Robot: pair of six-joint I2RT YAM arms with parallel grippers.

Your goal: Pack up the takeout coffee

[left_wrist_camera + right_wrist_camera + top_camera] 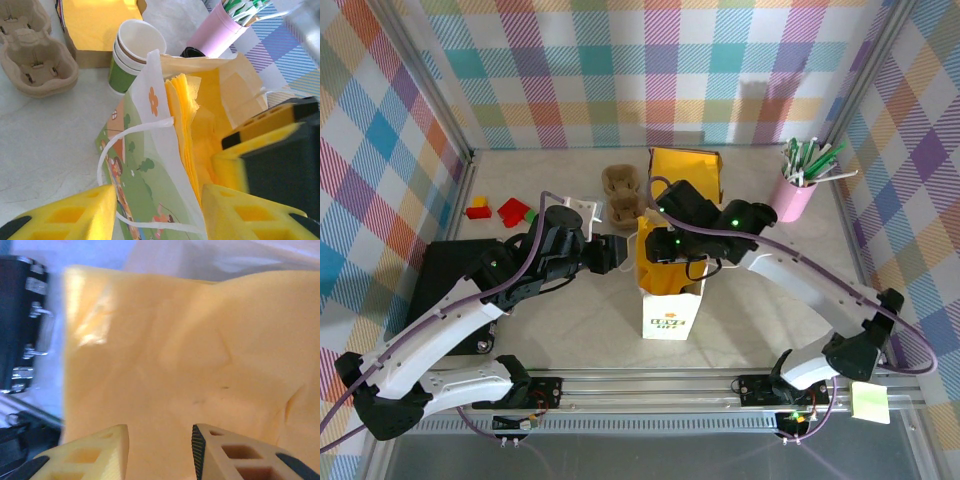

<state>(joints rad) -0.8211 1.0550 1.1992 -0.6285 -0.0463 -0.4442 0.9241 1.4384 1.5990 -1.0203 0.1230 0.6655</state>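
The takeout coffee (134, 52), a paper cup with a white rim and green lower part, stands upright on the table behind a printed paper bag (145, 165) with a yellow inside. My left gripper (157, 200) is open, its fingers straddling the bag's near side wall and white handle. From above, that left gripper (620, 252) sits at the left edge of the bag (672, 310). My right gripper (160, 432) is open inside the bag's yellow interior with nothing between its fingers. It reaches down into the bag mouth as the right gripper (667, 250).
A brown pulp cup tray (620, 195) lies behind the bag, with a yellow-topped cardboard box (686, 168) next to it. A pink holder of straws (794, 195) stands at the back right. Red and green blocks (505, 210) lie at the back left, near a black case (445, 275).
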